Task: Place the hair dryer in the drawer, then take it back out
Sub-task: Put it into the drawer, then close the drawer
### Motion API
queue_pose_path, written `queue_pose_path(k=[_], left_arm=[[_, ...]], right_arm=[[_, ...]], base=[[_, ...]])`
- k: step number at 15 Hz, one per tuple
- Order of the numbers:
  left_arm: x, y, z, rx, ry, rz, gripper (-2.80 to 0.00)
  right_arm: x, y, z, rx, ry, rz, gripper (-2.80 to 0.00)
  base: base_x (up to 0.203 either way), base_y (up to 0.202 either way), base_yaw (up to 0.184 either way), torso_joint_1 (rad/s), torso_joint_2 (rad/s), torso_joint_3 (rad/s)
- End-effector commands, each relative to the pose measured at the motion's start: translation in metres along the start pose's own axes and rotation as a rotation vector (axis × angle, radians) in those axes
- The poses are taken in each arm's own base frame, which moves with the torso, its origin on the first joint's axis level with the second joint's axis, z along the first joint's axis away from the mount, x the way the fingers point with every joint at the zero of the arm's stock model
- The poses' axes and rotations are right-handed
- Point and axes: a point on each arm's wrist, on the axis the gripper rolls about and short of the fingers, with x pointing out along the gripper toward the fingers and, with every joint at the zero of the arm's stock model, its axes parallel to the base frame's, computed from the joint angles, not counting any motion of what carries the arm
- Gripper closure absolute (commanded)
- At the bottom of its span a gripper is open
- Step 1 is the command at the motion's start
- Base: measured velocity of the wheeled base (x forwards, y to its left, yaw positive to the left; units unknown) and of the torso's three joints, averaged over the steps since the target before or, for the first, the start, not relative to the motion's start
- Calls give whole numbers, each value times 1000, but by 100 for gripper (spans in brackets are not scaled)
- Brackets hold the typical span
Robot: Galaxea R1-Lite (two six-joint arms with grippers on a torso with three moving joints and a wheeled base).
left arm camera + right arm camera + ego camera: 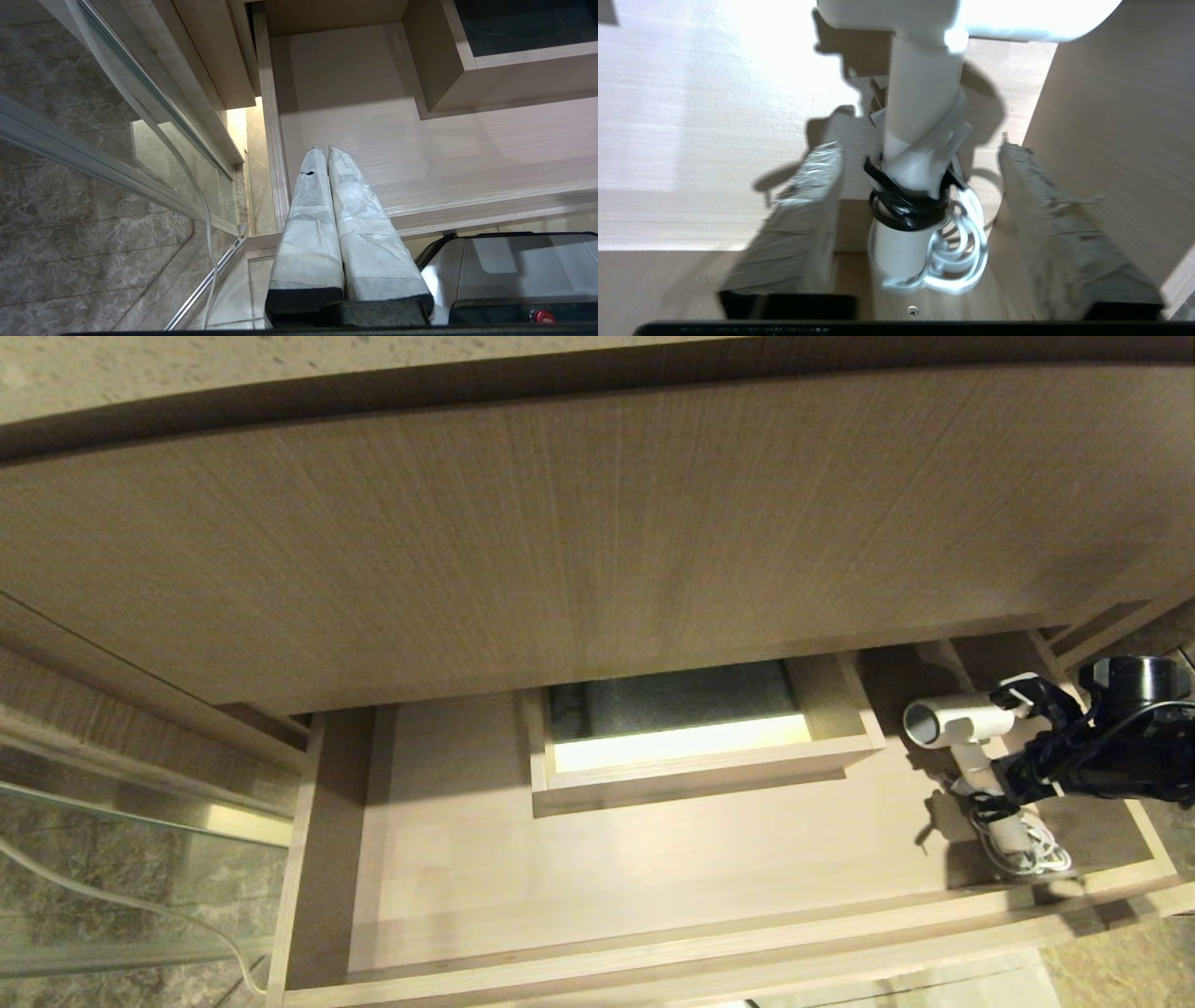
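The white hair dryer (957,721) lies at the right end of the open wood-grain drawer (653,868), barrel toward the back, handle and bundled white cord toward the front wall. My right gripper (1013,739) reaches in from the right and is open. In the right wrist view its fingers (808,196) stand either side of the handle (920,116), with a gap on each side. A black tie (906,210) wraps the cord at the handle's end. My left gripper (325,150) is shut and empty over the drawer's left front corner (275,186).
A boxed rectangular cutout (695,747) juts into the middle of the drawer's back. A taller wood-grain panel (560,523) overhangs the drawer. The drawer's right side wall (1111,116) runs close beside the right gripper. A glass panel (112,859) stands at the left.
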Motion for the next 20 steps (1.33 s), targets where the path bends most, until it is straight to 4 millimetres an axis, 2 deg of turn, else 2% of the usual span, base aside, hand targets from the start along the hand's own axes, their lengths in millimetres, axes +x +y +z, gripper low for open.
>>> queue_pose_path(k=[1, 3, 6, 7, 9, 11, 14, 16, 20], left_arm=[[0, 0, 0, 0, -2, 0, 0], [0, 0, 0, 0, -2, 0, 0], [0, 0, 0, 0, -1, 0, 0], [0, 0, 0, 0, -2, 0, 0], [0, 0, 0, 0, 0, 0, 0], [0, 0, 0, 0, 0, 0, 0], [0, 0, 0, 0, -1, 0, 0], [0, 0, 0, 0, -1, 0, 0], [0, 0, 0, 0, -1, 0, 0]], right_arm=[[-14, -3, 6, -2, -36, -22, -280], [-46, -10, 17, 16, -93, -66, -280], [-109, -11, 14, 27, -137, -120, -280], [-131, -10, 13, 29, -147, -137, 0], [-171, -1, 3, 40, -97, -127, 0], [-205, 17, -17, 50, 22, -72, 0], [-237, 46, -54, 60, 220, 29, 0], [-241, 58, -74, -1, 385, 104, 0], [-216, 54, -80, -54, 572, 142, 0]], base=[[0, 0, 0, 0, 0, 0], [0, 0, 0, 0, 0, 0], [0, 0, 0, 0, 0, 0], [0, 0, 0, 0, 0, 0], [0, 0, 0, 0, 0, 0], [0, 0, 0, 0, 0, 0], [0, 0, 0, 0, 0, 0], [0, 0, 0, 0, 0, 0], [0, 0, 0, 0, 0, 0]])
